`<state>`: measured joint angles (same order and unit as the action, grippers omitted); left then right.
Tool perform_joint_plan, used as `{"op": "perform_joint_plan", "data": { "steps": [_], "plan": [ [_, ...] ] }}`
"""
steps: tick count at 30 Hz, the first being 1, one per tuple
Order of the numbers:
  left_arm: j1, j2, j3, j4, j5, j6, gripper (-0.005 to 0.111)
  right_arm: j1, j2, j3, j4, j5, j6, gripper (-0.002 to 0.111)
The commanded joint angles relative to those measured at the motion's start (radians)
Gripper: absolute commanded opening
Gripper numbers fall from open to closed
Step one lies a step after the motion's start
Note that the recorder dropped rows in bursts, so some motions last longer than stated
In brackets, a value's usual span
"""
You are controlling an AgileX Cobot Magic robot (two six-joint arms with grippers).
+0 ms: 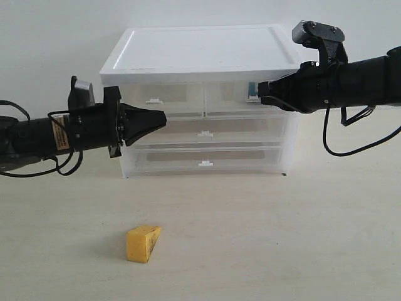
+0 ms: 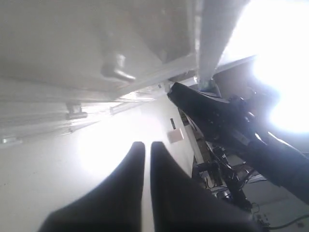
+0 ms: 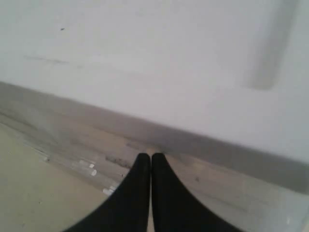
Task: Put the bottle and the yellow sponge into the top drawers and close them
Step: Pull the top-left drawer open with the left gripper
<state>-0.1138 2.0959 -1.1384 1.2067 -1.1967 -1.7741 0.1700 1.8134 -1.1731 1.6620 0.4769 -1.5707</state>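
Left gripper (image 1: pixel 164 118): pressed together, empty, at the left top drawer (image 1: pixel 172 94).
Right gripper (image 1: pixel 262 95): likewise, by the bottle (image 1: pixel 252 91), which shows through the right drawer.
Sponge (image 1: pixel 143 243): on the table (image 1: pixel 282 238), well apart.
Risk: I fear the tips slipping off the small handle (image 1: pixel 154 100).

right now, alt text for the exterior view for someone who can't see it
Two black robot arms reach from either side toward a white drawer cabinet on a table, left gripper and right gripper both shut near its top drawers. A yellow sponge lies on the table in front; something teal, perhaps the bottle, shows at the right gripper's tip.
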Motion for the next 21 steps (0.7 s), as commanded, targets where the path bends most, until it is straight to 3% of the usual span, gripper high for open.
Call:
{"op": "perform_joint_plan", "data": {
  "steps": [1, 4, 9, 11, 17, 21],
  "plan": [
    [0.003, -0.040, 0.014, -0.046, -0.011, -0.014, 0.004, -0.001, -0.004, -0.005, 0.014, -0.021, -0.013, 0.000],
    [0.010, -0.040, -0.011, -0.044, 0.045, -0.048, 0.014, -0.001, -0.004, -0.005, 0.014, -0.016, -0.010, 0.000],
    [0.013, -0.040, -0.061, 0.017, 0.122, -0.147, 0.051, -0.001, -0.004, -0.005, 0.014, -0.012, -0.010, 0.000],
    [0.013, -0.040, -0.090, 0.094, 0.157, -0.194, 0.056, -0.001, -0.004, -0.005, 0.014, -0.012, -0.010, 0.000],
    [0.011, -0.040, -0.139, 0.104, 0.210, -0.230, 0.054, -0.001, -0.004, -0.005, 0.014, -0.012, -0.010, 0.000],
    [0.011, -0.036, -0.142, 0.073, 0.238, -0.233, 0.036, -0.001, -0.004, -0.005, 0.014, -0.012, -0.010, 0.000]
  ]
}}
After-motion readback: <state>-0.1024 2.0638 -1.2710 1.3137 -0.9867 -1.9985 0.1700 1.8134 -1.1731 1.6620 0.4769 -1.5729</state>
